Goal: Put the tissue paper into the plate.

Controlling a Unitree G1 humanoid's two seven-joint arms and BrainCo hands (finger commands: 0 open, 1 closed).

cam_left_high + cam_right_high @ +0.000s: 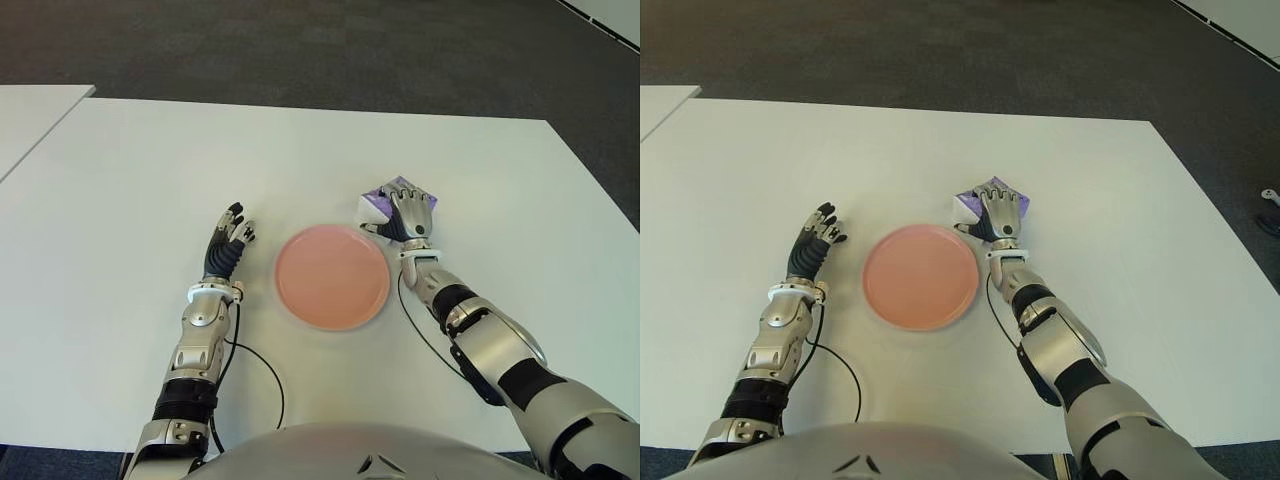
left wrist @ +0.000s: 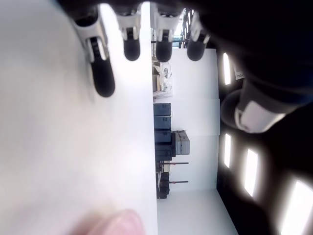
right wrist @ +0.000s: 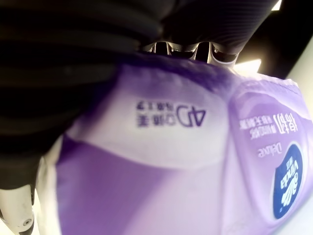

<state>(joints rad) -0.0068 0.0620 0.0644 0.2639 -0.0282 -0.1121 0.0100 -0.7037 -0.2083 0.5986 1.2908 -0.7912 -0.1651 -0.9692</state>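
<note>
White table [image 1: 120,200] stands on dark carpet [image 1: 300,50].

The tissue pack [image 3: 161,161] is showing purple and white panels, with dark lettering and a blue badge on one face. The plate [image 1: 332,277] is showing a plain salmon pink, sitting on a white table [image 1: 120,200]. Beyond the table, the floor [image 1: 300,50] is looking dark grey and speckled.

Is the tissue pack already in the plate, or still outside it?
Outside. The purple tissue pack lies on the table under the right hand, beside the empty pink plate.
</note>
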